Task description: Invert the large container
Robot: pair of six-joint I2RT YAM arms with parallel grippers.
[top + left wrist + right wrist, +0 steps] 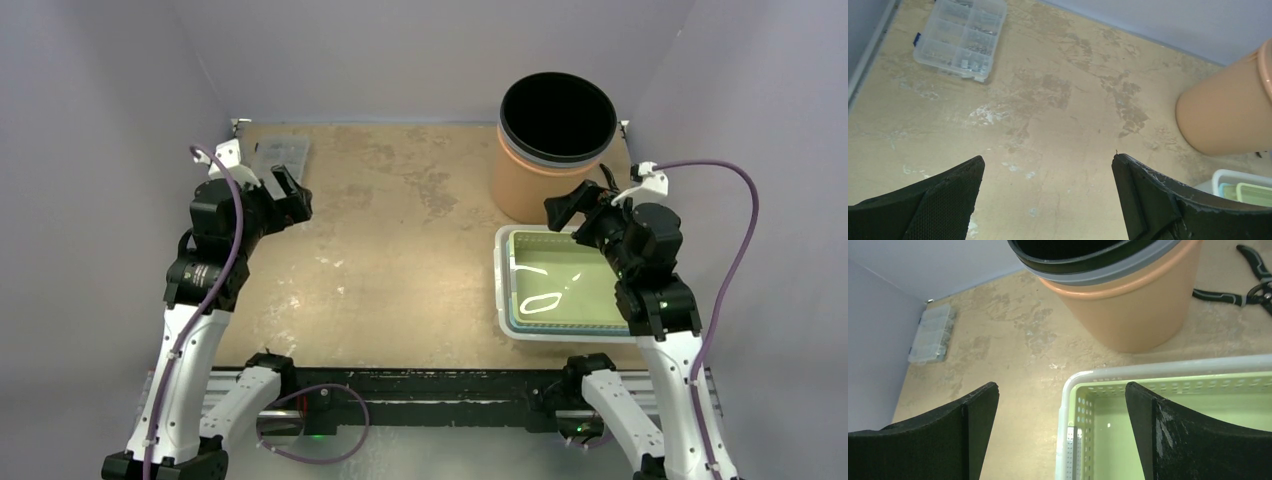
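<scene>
The large container (522, 186) is a peach bucket with a black inside and a grey-and-black rim. It stands upright, mouth up, at the back right of the table. My right gripper (572, 212) hovers open just in front of it, above the far corner of a basket stack. The right wrist view shows the bucket (1133, 310) ahead of the open right gripper (1062, 387), which holds nothing. My left gripper (291, 194) is open over the left side of the table, far from the bucket. In the left wrist view the bucket (1228, 115) sits far to the right of the left gripper (1048, 162).
A white tub holding nested blue and green baskets (503, 290) sits at the near right, directly in front of the bucket; its rim (1068, 405) lies under my right fingers. A clear parts box (280, 153) lies back left. Black pliers (1243, 295) lie right of the bucket. Walls enclose three sides.
</scene>
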